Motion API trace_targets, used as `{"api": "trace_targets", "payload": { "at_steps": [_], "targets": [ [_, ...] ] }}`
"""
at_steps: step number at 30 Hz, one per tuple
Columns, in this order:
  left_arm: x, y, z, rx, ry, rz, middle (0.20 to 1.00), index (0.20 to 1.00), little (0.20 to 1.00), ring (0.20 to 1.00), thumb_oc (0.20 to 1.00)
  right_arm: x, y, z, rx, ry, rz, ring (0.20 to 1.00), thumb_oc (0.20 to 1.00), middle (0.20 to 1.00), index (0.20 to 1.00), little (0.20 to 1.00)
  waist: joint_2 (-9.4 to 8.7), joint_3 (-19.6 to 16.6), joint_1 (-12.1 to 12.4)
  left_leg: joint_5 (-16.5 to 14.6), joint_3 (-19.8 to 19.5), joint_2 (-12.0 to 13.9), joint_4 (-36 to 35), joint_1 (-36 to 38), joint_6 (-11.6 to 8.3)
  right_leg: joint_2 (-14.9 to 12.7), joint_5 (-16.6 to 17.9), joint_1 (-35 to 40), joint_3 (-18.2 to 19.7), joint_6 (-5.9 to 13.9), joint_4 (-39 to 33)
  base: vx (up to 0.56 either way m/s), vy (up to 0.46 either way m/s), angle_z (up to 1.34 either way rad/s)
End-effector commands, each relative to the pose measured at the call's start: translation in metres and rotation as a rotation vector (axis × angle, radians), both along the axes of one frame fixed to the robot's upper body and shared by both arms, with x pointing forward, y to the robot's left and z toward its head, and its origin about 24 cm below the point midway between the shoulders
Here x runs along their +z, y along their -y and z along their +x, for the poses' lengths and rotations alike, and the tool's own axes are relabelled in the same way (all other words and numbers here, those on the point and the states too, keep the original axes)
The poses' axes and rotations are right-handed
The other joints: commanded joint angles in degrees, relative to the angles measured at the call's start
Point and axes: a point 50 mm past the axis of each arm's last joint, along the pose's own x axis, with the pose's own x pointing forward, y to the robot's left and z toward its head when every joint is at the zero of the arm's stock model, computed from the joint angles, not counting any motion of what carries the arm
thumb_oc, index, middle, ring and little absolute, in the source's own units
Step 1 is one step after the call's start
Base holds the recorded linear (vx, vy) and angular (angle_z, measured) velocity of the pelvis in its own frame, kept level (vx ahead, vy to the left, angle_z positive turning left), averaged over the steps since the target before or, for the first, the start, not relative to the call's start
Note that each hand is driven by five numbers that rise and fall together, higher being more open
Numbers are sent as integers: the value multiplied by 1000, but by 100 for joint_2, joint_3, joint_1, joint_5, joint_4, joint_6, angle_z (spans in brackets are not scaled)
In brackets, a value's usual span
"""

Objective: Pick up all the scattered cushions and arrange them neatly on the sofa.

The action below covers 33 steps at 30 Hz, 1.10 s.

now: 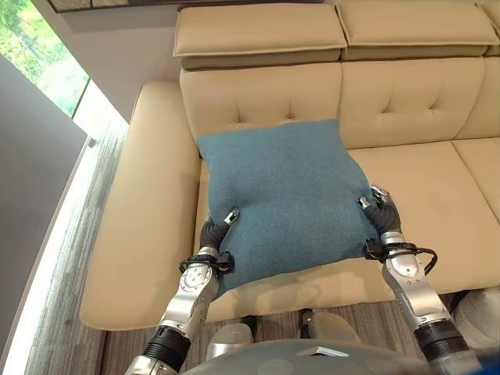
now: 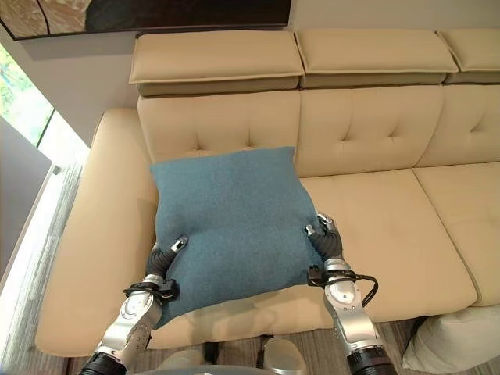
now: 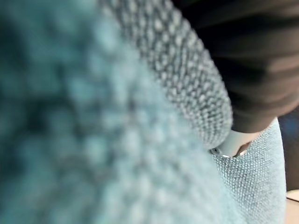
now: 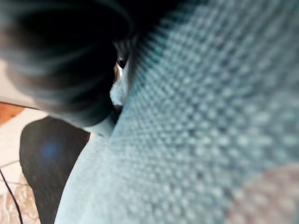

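A large teal knitted cushion (image 1: 285, 199) lies over the seat of the beige sofa (image 1: 422, 109), at the sofa's left end, with its far edge leaning up against the tufted backrest (image 2: 226, 121) and its near edge just short of the front of the sofa seat. The wide padded armrest (image 1: 148, 203) of the sofa runs just beside the cushion's left edge. The left hand (image 1: 219, 229) clamps the cushion's left edge: its thumb lies curled on top of the fabric while the rest of the fingers are tucked beneath, so the hand is gripping the cushion. The right hand (image 2: 324, 234) does the same at the cushion's right edge, near the front of the sofa seat, with curled fingertips pressed onto the teal weave and the fabric pinched under them. In both wrist views the knitted cloth fills the space right against each hand's dark ribbed cover. A pale cushion (image 2: 457, 340) sits on the floor beside the sofa's front, to the right of the right arm. A window (image 1: 43, 66) stands beyond the sofa's left armrest.
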Motion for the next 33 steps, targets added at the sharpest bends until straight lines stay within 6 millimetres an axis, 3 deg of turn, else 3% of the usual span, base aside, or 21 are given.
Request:
{"api": "trace_targets", "payload": {
  "at_steps": [1,6,7,11,13,16,17,19,20,21,28,33],
  "targets": [
    [55,4,28,-3,290,13,200,200,200,200,200,40,-3,14,3,219,-39,200,200,200,200,200,-225,-525,-19,-325,69,-323,29,-396,44,-322,-745,345,-48,468,180,97,-94,5],
    [69,10,42,14,345,39,200,200,200,200,200,55,-6,26,-36,295,-73,200,200,200,200,200,-201,-508,-53,-235,12,-293,29,-636,-16,-287,-709,220,-93,457,35,-46,-60,16],
    [92,20,59,0,443,89,200,200,200,200,200,73,-15,40,-29,373,-85,200,200,200,200,200,-183,-425,-86,-147,-22,-267,29,-964,-59,-269,-688,-78,-85,464,35,-197,-49,18],
    [128,34,81,5,587,120,200,200,200,200,200,105,-28,61,-14,496,-118,200,200,200,200,200,-142,-289,-139,17,-106,-228,29,-1562,-104,-247,-570,-681,-41,439,35,-181,-44,25],
    [167,44,103,18,711,153,200,200,200,200,200,137,-39,82,-20,602,-171,200,200,200,200,200,-136,-229,-162,186,-148,-241,29,-2092,-157,-201,-418,-1175,-2,420,35,-183,-34,3],
    [199,46,116,38,812,197,200,200,200,200,200,164,-44,95,-33,681,-217,200,200,200,200,200,-123,-274,-178,292,-145,-271,29,-2473,-190,-187,-315,-1531,36,403,35,-86,-5,11],
    [219,49,123,52,868,223,200,200,200,200,200,184,-46,102,-51,741,-251,200,200,200,200,200,-105,-258,-173,353,-145,-270,29,-2627,-218,-208,-276,-1689,47,400,49,-55,-4,4],
    [237,48,130,76,912,259,200,200,200,200,200,205,-47,108,-72,798,-289,200,200,200,200,200,-92,-229,-165,408,-140,-260,29,-2778,-250,-214,-245,-1848,32,410,58,-29,-4,-8],
    [253,46,135,105,952,301,200,200,200,200,200,224,-47,113,-90,845,-338,200,200,200,200,200,-89,-199,-150,410,-134,-249,29,-2870,-275,-223,-238,-1949,26,426,70,-26,-7,-11],
    [282,37,142,191,1016,390,200,200,200,200,200,255,-47,119,-132,922,-391,200,200,200,200,200,-101,-123,-120,475,-137,-235,29,-3057,-305,-229,-176,-2153,31,455,70,-30,-3,-9],
    [319,24,155,327,1039,478,200,200,200,200,200,299,-40,130,-236,980,-502,200,200,200,200,200,-143,-24,-93,583,-195,-218,29,-3518,-360,-227,-74,-2646,32,507,62,-4,-7,-1],
    [341,12,173,352,938,628,200,200,200,200,200,308,-28,148,-258,843,-543,200,200,200,200,200,-145,73,-77,677,-270,-227,29,-3809,-389,-223,12,-2938,21,534,52,-18,-23,13]
  ]
}}
